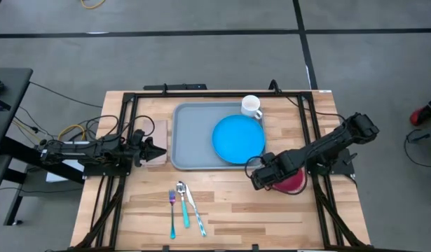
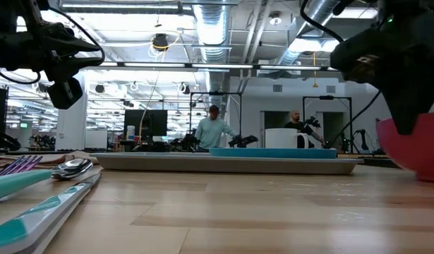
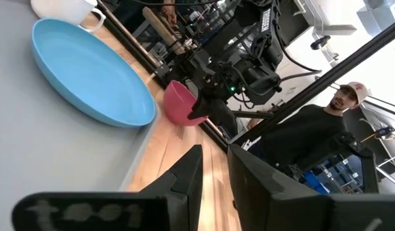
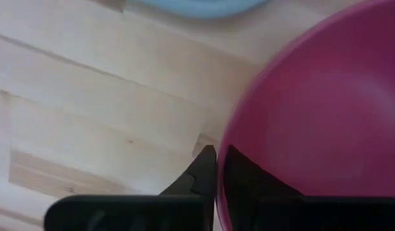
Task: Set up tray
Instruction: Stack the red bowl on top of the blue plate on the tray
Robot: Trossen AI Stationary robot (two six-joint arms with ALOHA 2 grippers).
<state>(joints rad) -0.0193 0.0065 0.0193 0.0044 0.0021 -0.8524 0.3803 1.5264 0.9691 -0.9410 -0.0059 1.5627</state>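
The grey-blue tray lies on the table's far middle. A round blue plate and a white mug sit on it. A pink bowl stands right of the tray's near corner. My right gripper is shut on the bowl's left rim; it also shows in the right wrist view. My left gripper hovers at the tray's left edge over a tan folded thing, narrowly open and empty. A fork, spoon and knife lie near the front edge. My right gripper pinches the bowl's rim on the side toward the tray, one finger outside the wall and one inside. The fingers point almost straight down, the arm reaching in from the table's right. Whether the bowl rests on the table or is lifted, I cannot tell.
Black frame rails run along the table's left, right and far sides. Bare wood lies between the cutlery and the bowl. People stand in the room behind the table. One person is close beyond the right arm.
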